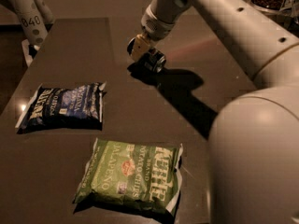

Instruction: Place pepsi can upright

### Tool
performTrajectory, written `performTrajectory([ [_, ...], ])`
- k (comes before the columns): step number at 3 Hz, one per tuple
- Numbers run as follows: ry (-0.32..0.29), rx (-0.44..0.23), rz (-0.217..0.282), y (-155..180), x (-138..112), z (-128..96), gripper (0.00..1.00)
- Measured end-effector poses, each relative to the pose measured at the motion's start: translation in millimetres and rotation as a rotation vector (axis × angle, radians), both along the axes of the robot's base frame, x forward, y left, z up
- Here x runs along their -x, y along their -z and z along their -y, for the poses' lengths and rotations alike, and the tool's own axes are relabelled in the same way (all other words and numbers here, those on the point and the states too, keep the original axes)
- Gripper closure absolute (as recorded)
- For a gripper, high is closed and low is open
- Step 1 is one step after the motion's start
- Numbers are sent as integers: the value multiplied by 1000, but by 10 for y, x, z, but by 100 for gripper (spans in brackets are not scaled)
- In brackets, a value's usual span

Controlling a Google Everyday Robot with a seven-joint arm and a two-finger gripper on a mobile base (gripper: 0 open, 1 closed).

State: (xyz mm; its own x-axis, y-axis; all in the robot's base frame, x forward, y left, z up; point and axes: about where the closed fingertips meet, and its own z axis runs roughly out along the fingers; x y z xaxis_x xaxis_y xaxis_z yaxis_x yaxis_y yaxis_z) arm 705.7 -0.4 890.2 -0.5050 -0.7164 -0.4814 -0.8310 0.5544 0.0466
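Pepsi can (156, 61) within claw (145, 54) above table (79, 45)

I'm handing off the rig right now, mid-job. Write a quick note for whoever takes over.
Gripper: at the far side of the table, shut on the pepsi can.
Pepsi can: tilted, not upright, one silver end toward the camera, low over the table; contact cannot be told.
Nearby: blue chip bag and green chip bag lie flat nearer the camera, apart from the can.
Done: can grasped.
Left: turn it upright, set it down, release.
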Motion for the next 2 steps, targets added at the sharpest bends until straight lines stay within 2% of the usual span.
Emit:
performTrajectory([
  [2,15,-201,165,-305,242,226,100],
])
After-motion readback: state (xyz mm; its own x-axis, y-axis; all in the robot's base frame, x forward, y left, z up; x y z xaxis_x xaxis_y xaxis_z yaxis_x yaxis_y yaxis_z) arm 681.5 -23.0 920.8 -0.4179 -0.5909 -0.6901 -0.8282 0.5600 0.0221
